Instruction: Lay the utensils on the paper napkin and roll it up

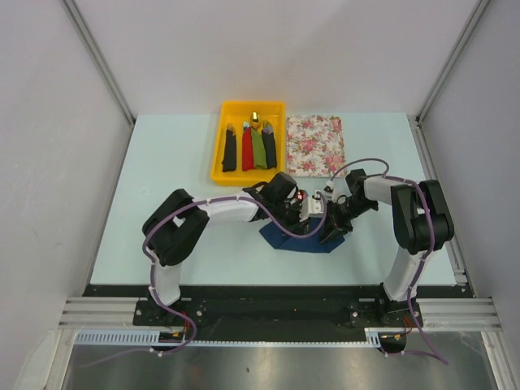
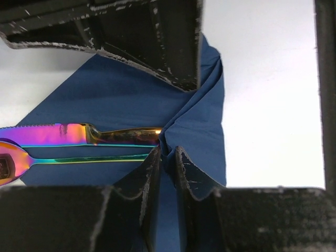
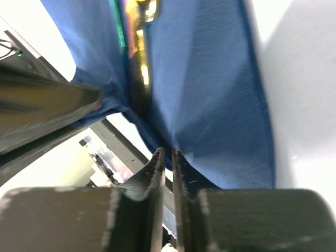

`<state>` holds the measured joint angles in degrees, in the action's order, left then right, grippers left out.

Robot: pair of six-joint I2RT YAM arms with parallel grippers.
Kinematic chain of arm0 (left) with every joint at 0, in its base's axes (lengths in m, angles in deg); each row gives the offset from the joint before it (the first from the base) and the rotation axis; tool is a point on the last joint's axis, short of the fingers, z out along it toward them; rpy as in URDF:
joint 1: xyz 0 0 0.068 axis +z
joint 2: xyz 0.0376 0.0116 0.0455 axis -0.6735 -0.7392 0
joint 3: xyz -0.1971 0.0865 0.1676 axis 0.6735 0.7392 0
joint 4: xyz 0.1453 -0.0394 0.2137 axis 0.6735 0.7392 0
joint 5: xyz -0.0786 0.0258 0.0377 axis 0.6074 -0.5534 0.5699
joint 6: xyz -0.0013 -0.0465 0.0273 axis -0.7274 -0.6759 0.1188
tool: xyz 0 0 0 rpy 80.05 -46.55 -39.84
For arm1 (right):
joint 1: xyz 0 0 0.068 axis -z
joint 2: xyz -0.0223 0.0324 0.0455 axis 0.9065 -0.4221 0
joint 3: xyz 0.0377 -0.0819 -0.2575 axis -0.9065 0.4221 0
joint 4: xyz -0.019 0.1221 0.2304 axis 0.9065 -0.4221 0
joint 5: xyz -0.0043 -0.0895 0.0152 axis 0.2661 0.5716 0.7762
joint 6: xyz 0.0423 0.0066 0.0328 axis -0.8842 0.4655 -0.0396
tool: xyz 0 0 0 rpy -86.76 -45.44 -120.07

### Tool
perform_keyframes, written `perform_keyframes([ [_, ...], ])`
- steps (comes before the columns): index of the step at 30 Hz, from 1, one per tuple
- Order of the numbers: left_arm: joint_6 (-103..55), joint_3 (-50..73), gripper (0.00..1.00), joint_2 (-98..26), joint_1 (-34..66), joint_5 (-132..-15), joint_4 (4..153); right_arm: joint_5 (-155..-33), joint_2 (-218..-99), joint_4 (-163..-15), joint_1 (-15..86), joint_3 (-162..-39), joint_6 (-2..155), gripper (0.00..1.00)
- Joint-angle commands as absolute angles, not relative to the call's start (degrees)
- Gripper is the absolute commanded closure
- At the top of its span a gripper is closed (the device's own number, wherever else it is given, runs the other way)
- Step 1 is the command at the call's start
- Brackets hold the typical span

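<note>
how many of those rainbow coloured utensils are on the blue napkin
2. A knife lies across the navy napkin, and a spoon lies parallel right beside it. Their handle ends meet a raised fold of the napkin, so anything tucked inside it is hidden.

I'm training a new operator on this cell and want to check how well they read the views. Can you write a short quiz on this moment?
1. True or false: the knife and the spoon rest side by side on the paper napkin.
2. In the top view, what lies just right of the yellow tray? A) floral mat B) a bowl C) a cup
3. Short answer: what do the left fingers pinch?

Key: 1 true. 2 A. 3 a raised fold of the paper napkin.
</note>
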<state>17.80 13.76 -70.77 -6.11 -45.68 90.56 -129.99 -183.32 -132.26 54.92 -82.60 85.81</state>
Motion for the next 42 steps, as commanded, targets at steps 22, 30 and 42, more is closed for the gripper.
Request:
perform_keyframes([
  [22,17.2,10.8,0.8,-73.5,-5.6,-47.3,89.5,-133.9,-182.3,-130.2,51.3,-84.6,84.8,0.69],
  [30,17.5,10.4,0.79,-74.0,-5.6,-47.7,90.1,-130.0,-184.8,-130.1,49.6,-85.3,84.8,0.76],
  [42,3.0,14.4,0.5,-64.7,0.3,-42.8,92.7,-125.2,-187.4,-129.7,49.7,-85.4,83.8,0.9],
])
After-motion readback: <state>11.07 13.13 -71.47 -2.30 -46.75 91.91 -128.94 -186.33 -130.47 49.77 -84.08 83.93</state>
